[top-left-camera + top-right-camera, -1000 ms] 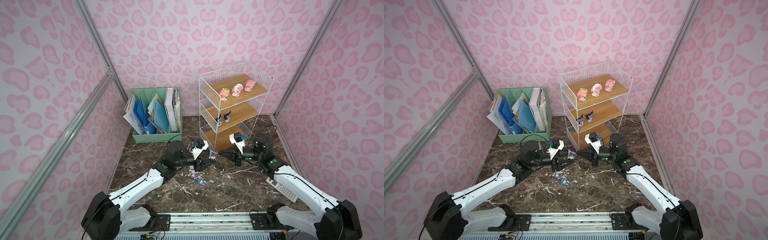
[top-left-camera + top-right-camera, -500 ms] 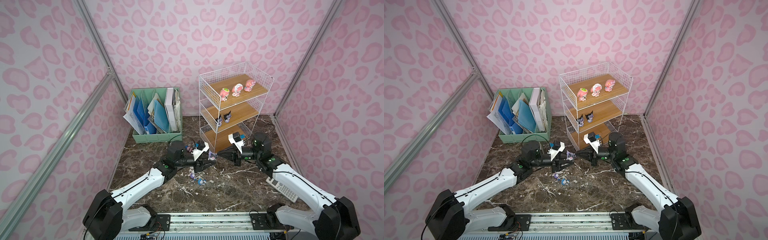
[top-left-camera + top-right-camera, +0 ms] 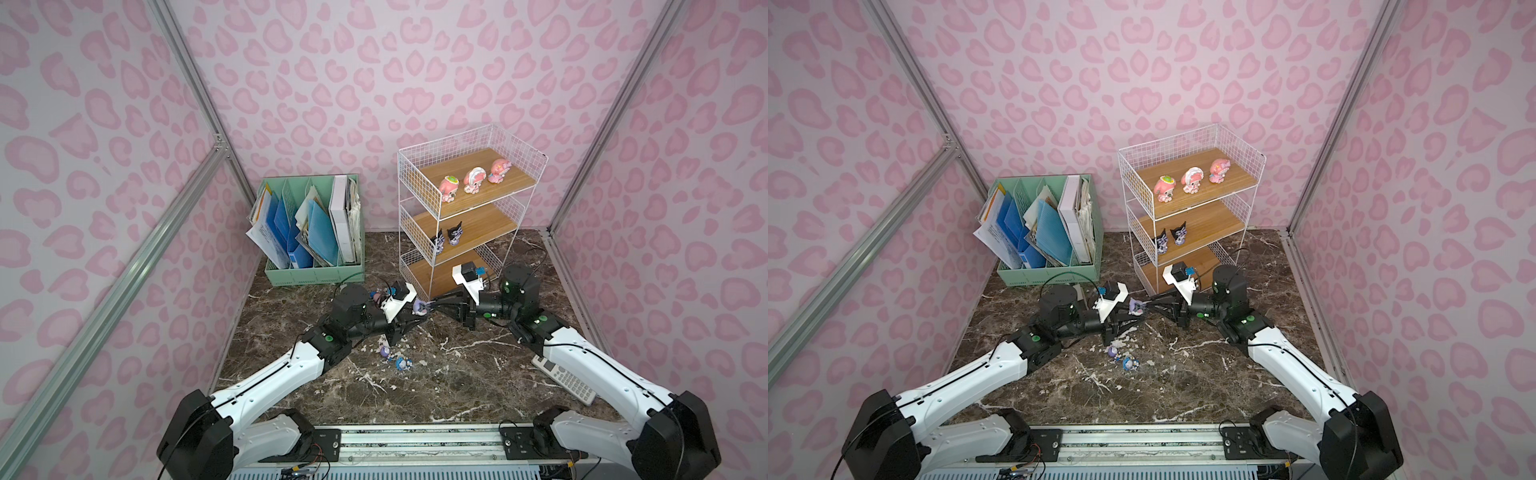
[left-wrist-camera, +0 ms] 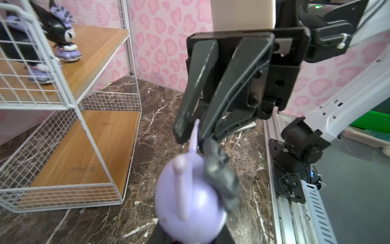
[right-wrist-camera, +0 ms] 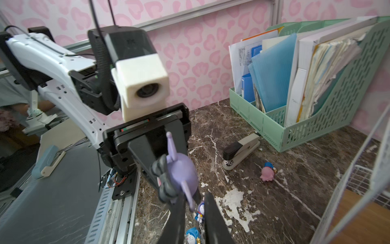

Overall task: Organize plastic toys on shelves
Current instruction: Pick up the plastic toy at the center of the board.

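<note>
The likeliest failure is a snag: 1 thin pointed ear of the purple big-headed plastic figurine [image 5: 181, 171] lies between the slightly parted jaws of the right tool [image 4: 193, 133], so a sideways pull by either arm could lever the toy round; the left tool [image 3: 1128, 312] is clamped on the figurine below its rounded, glossy head, a hold I judge prone to pivot or slip; a drop would land it on the dark marbled table [image 3: 457, 374] near the tiny blue toy [image 3: 402, 363]; the figurine hangs in the air just in front of the white wire-grid rack with 3 wooden boards [image 3: 417, 195], whose middle board carries 2 black-and-purple pointed-eared figurines [image 3: 454, 236] that a careless placement could topple; it is smooth lilac, with 2 slender ears and a dark grey bow.
</note>
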`<control>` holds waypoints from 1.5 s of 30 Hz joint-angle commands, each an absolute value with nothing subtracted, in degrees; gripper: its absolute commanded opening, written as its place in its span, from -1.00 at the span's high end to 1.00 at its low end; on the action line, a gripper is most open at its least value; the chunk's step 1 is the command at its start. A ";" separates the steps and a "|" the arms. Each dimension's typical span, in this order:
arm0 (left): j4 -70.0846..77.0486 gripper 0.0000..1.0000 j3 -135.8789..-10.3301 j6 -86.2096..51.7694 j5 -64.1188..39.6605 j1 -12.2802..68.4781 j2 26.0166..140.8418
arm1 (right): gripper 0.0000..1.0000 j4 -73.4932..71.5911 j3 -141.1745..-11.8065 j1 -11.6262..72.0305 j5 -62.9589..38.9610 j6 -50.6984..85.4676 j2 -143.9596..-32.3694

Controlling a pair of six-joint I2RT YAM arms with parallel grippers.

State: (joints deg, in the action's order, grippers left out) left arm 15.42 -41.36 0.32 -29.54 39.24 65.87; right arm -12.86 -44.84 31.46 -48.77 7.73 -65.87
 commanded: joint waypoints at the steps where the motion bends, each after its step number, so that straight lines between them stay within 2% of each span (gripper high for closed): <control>1: 17.93 0.81 -40.66 -0.97 -17.59 40.35 65.63 | 0.27 -18.01 -42.40 34.69 -35.35 14.85 -63.39; 4: 19.53 0.81 -40.10 -1.23 -11.72 41.99 65.75 | 0.05 -21.60 -39.71 39.75 -25.28 18.25 -61.00; 11: 22.29 0.81 -39.11 -1.36 -6.59 42.79 65.23 | -0.12 -23.99 -37.44 44.36 -14.53 25.11 -58.34; 21: 22.83 0.80 -39.64 -0.70 -7.11 43.98 65.83 | -0.20 -27.09 -38.47 51.59 1.82 29.37 -61.94; 32: 22.32 0.80 -40.08 -0.16 -7.31 44.52 66.53 | -0.05 -28.57 -41.83 52.33 2.29 29.80 -66.43; 40: 22.15 0.79 -40.17 -0.09 -6.86 44.70 66.45 | 0.15 -27.95 -42.96 52.87 1.53 30.19 -68.09; 45: 21.96 0.79 -40.34 -0.42 -6.35 44.81 66.45 | 0.16 -27.07 -43.19 53.29 1.32 30.24 -68.55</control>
State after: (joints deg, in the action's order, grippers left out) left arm 20.25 -39.72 -0.86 -4.89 44.58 66.57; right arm -27.22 -42.74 53.04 2.74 30.68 -68.25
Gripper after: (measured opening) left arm 0.190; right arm 0.425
